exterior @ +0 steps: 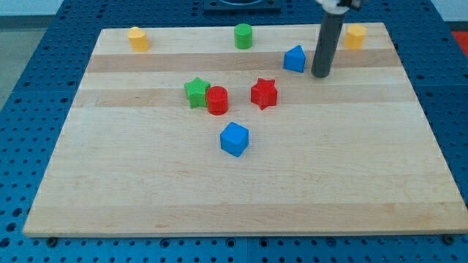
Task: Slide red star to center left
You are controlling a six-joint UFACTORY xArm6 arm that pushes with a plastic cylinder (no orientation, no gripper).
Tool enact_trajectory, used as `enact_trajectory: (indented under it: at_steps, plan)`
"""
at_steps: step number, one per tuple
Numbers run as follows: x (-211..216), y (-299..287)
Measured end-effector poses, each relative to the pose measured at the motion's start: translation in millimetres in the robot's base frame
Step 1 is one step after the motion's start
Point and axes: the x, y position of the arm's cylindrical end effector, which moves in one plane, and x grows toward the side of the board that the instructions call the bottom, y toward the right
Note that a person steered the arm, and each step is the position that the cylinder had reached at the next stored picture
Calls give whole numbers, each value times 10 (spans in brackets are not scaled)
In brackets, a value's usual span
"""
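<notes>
The red star [264, 93] lies on the wooden board [146, 183] a little above the middle. My tip [320, 74] stands up and to the right of it, apart from it, just right of a blue block [295, 59]. A red cylinder [217, 100] sits left of the star, touching a green star [196, 92]. A blue cube [235, 139] lies below the red star and to its left.
A green cylinder [243, 36] stands at the top middle. A yellow block [138, 38] is at the top left and another yellow block [355, 36] at the top right. A blue perforated table [29, 88] surrounds the board.
</notes>
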Motion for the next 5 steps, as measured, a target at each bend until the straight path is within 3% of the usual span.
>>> enact_trajectory:
  at_steps: [1,2,3,5]
  plan:
    - [497,-169]
    - [692,-453]
    - [679,-883]
    - [272,-1065]
